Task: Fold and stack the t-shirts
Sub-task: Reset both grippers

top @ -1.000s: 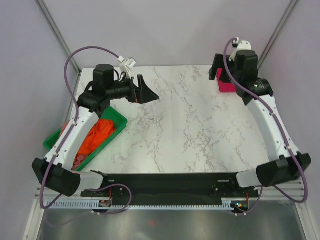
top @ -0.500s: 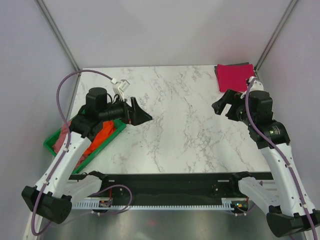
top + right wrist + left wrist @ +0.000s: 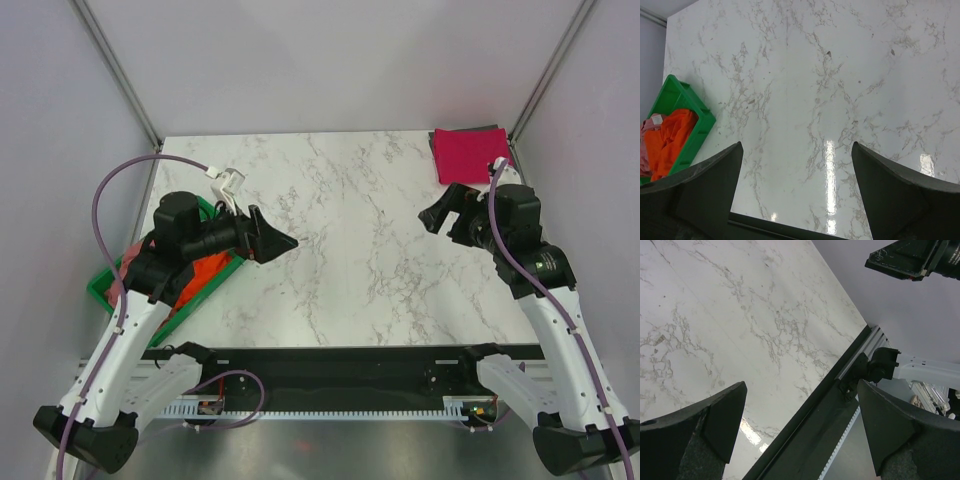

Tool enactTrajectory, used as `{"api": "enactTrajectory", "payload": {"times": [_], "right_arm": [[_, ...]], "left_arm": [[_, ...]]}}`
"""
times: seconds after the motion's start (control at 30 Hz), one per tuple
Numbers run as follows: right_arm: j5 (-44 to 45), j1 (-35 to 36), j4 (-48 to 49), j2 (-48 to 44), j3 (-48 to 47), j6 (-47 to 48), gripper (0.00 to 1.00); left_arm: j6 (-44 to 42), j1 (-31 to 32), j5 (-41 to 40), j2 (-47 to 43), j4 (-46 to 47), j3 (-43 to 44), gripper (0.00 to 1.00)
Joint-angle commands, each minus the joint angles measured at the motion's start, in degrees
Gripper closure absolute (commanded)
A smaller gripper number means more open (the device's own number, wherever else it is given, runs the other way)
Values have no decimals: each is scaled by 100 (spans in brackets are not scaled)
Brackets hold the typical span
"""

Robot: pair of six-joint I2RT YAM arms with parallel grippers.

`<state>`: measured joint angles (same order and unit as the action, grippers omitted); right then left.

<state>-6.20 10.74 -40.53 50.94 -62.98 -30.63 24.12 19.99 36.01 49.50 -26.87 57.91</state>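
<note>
A folded crimson-red t-shirt lies in the table's back right corner, with the edge of a dark grey t-shirt showing under it. The orange t-shirt and a dusty pink one lie crumpled in the green tray. My left gripper hangs open and empty by the tray's right side, over bare marble. My right gripper is open and empty, in front of the folded stack and apart from it.
The green tray stands at the table's left edge under my left arm. A black rail runs along the near table edge. Grey walls close in the back and both sides.
My right gripper has drawn back from the red t-shirt toward the near side, leaving it in the corner. My left arm has pulled back and down toward the tray.
</note>
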Motion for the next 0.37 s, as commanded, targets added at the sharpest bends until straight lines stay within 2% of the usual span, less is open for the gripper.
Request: {"api": "enactTrajectory", "payload": {"times": [0.0, 0.33], "right_arm": [[48, 7, 195, -110, -39, -39, 2], [295, -2, 160, -207, -21, 66, 2]], "left_arm": [[154, -4, -85, -80, 218, 10, 0], [146, -4, -120, -10, 226, 71, 0]]}}
